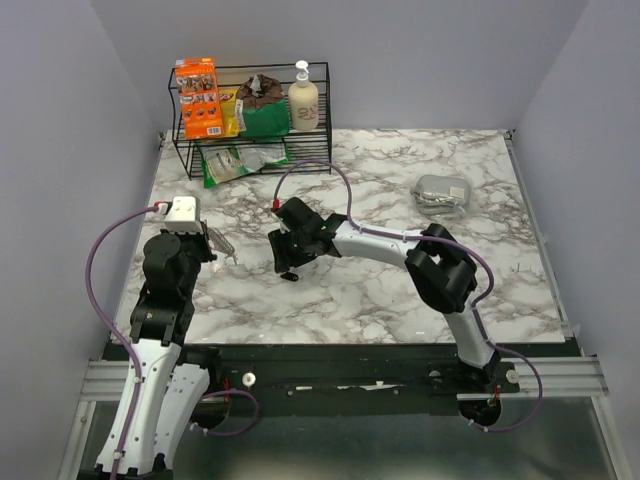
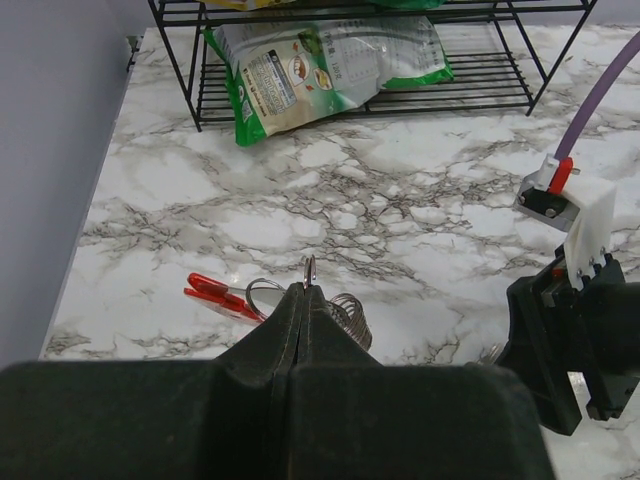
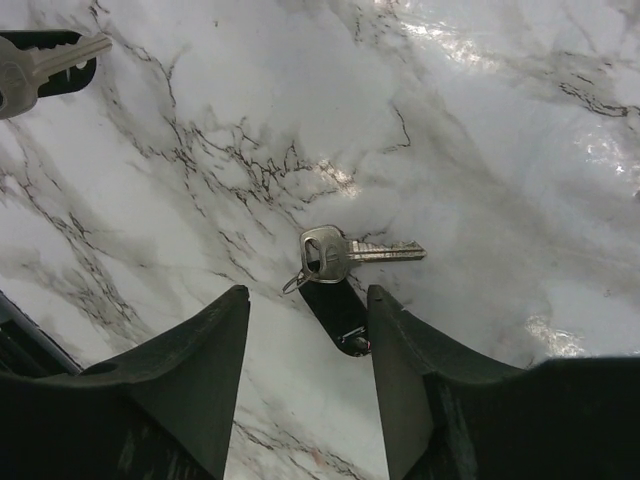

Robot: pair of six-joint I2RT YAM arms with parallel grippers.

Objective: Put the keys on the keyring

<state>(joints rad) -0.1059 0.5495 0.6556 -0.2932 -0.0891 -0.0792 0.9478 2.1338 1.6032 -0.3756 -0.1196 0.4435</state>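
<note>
1. The right gripper (image 3: 308, 296) is hanging low over the marble table (image 3: 480, 150), jaws standing partly apart with nothing gripped between them
2. Just ahead of its fingertips the key (image 3: 352, 252) is lying flat, its silver head sitting near the centre line of the gap and its blade pointing off to the right of the wrist view
3. That is putting the key's long axis across the gap, along the line the jaws close on, not square to it
4. A black tab (image 3: 338, 312) is trailing from the key's head back toward the gripper and reaching into the gap itself
5. As a judgement, a short reach forward and down is looking enough, though gripping across the blade would be calling for a wrist turn
6. Farther out, a second key (image 3: 45, 58) is showing at the top-left corner; what it is attached to cannot be told
7. The left gripper (image 2: 305, 292) is pinching shut on the wire loop (image 2: 310, 268) of the keyring (image 2: 215, 292), well apart from the key, so the right arm is sitting nearer
</note>
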